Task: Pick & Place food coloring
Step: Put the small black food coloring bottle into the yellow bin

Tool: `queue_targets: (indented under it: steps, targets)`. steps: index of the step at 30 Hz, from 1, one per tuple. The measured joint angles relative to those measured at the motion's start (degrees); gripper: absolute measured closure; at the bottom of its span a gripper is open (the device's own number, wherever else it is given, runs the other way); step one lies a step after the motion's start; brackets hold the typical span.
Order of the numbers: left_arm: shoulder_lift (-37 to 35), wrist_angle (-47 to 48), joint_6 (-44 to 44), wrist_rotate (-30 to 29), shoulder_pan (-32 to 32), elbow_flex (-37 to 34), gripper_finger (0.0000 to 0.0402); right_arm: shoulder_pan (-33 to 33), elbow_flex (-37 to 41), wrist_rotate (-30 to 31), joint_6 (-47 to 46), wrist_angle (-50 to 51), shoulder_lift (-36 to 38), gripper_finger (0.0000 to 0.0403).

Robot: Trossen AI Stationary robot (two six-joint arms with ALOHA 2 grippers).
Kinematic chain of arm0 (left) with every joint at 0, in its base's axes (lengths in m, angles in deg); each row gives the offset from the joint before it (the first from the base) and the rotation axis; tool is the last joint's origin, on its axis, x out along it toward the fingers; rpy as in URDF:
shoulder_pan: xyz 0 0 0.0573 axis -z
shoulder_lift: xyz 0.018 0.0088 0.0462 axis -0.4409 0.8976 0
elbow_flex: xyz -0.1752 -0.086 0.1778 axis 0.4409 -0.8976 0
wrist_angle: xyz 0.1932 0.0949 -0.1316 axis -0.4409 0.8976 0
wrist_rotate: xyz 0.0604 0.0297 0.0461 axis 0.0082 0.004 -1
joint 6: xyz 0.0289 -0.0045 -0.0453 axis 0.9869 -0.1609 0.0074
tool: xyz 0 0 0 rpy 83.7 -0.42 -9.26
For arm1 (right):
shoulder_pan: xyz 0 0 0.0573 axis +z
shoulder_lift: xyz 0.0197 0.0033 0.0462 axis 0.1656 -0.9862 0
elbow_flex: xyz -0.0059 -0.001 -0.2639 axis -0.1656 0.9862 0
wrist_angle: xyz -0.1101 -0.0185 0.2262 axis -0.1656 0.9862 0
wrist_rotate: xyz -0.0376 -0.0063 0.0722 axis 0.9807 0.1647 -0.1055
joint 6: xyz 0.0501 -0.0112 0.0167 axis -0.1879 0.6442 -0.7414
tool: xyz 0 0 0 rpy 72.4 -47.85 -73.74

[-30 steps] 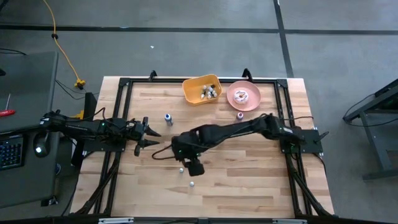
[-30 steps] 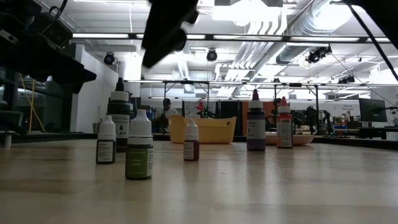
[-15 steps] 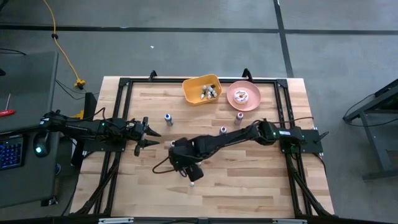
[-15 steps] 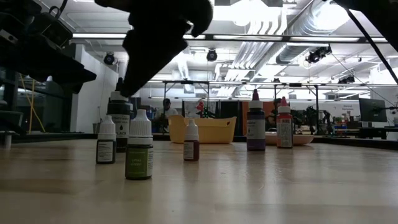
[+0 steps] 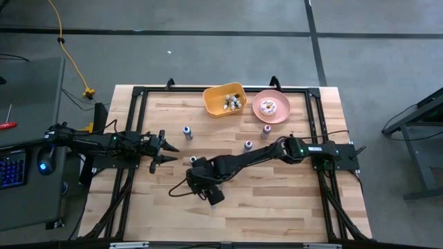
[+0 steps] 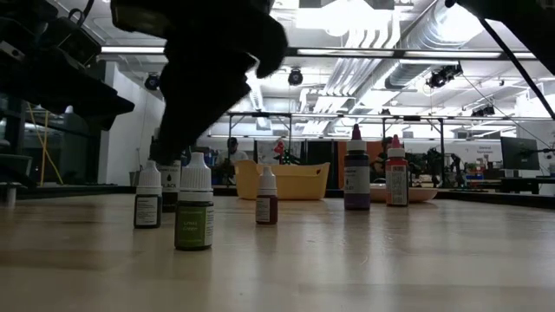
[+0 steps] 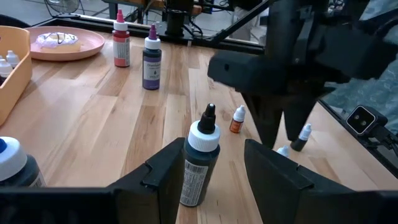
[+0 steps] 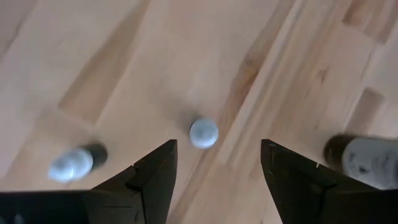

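Right gripper (image 8: 214, 163): fingers spread, empty, directly above a white-capped food coloring bottle (image 8: 203, 133) at table centre. Advice: keep cap centred, descend straight; neighbouring bottles (image 8: 76, 161) at nine o'clock. Left gripper (image 5: 163, 147): open, idle.

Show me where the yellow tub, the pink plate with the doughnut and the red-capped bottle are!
yellow tub (image 5: 216, 102): high view, on its side wall.
pink plate (image 5: 259, 111): high view, on its bare rim.
red-capped bottle (image 6: 396, 178): low view, on its label.

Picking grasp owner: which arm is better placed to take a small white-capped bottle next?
Right. Its tool hangs open directly above a small white-capped bottle, which sits between the fingers. The left tool waits at the table's left, facing a dark bottle instead.
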Motion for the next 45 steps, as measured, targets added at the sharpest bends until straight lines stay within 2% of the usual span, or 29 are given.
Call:
queue_targets:
  steps: [24,45]
  targets:
    - [0.0,0.0,0.0,0.0,0.0,0.0,0.0238,0.8,0.1,-0.7,-3.1,-2.6,-2.0,0.0184]
    - [0.0,0.0,0.0,0.0,0.0,0.0,0.0238,0.7,0.1,-1.4,-3.9,-2.6,-2.0,0.0255]
